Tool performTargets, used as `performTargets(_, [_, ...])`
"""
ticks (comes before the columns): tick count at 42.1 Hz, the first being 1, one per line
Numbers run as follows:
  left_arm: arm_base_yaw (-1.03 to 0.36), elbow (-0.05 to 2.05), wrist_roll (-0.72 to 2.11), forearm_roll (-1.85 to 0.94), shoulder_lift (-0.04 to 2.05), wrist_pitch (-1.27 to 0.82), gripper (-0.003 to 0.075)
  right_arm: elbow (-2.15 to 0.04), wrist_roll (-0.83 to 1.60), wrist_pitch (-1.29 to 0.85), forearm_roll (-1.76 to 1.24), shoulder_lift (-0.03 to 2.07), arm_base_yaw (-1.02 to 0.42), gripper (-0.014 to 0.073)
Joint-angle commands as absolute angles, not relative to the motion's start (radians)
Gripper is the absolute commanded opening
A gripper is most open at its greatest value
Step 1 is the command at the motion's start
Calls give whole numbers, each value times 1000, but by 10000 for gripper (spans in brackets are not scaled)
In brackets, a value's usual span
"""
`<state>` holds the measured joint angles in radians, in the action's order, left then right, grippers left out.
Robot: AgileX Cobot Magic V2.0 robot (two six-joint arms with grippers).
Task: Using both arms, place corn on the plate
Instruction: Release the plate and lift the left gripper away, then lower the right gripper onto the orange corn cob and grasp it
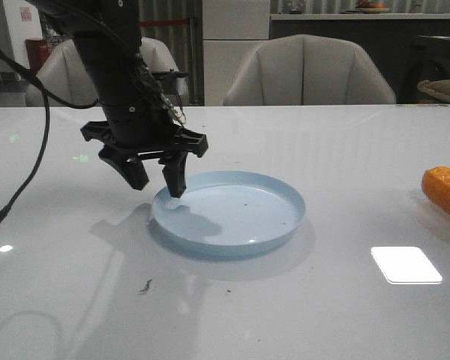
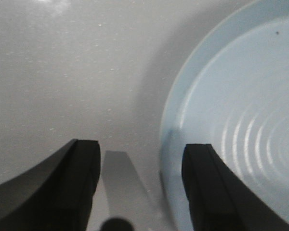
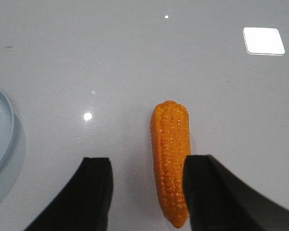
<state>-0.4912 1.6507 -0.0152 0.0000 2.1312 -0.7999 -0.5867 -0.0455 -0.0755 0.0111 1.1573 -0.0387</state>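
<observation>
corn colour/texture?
Orange, bumpy kernel rows; the corn shows best in the right wrist view.

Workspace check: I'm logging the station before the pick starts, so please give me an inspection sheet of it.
Surface: glossy white table, with light reflections.
Job's things: corn lies on the table at far right, apart from the plate; plate empty apart from tiny specks.
Clutter: small dark scrap in front of the plate.
Grippers: left gripper open, fingers straddling the plate's left rim; right gripper open, over the corn, not gripping.
Cables: black cable hangs at left down to the table.
Surroundings: grey chairs behind the table.
</observation>
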Motion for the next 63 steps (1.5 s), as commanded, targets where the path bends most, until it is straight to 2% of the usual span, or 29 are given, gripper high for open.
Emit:
performTargets(1, [-488, 1715, -24, 113, 2010, -812, 448, -652, -44, -50, 20, 1142, -38, 445])
performTargets(10, [-403, 1717, -53, 138, 1846, -618, 448, -866, -44, -303, 19, 1171, -32, 445])
performTargets(16, [-331, 1713, -55, 136, 1752, -584, 448, -1046, -44, -430, 19, 1265, -6, 445])
performTargets(27, [-212, 1499, -55, 138, 1549, -421, 448, -1262, -44, -563, 23, 1542, -4, 445])
performTargets(35, [-176, 1235, -55, 138, 1376, -328, 448, -1304, -44, -576, 23, 1703, -4, 445])
performTargets(44, [-170, 998, -55, 69, 1182, -293, 448, -1306, -62, -569, 25, 1778, 27, 445])
performTargets(54, [-170, 906, -55, 44, 1014, -292, 448, -1306, -62, -581, 6, 1815, 53, 445])
performTargets(63, [-170, 906, -55, 44, 968, -260, 448, -1306, -27, -598, -23, 1825, 53, 454])
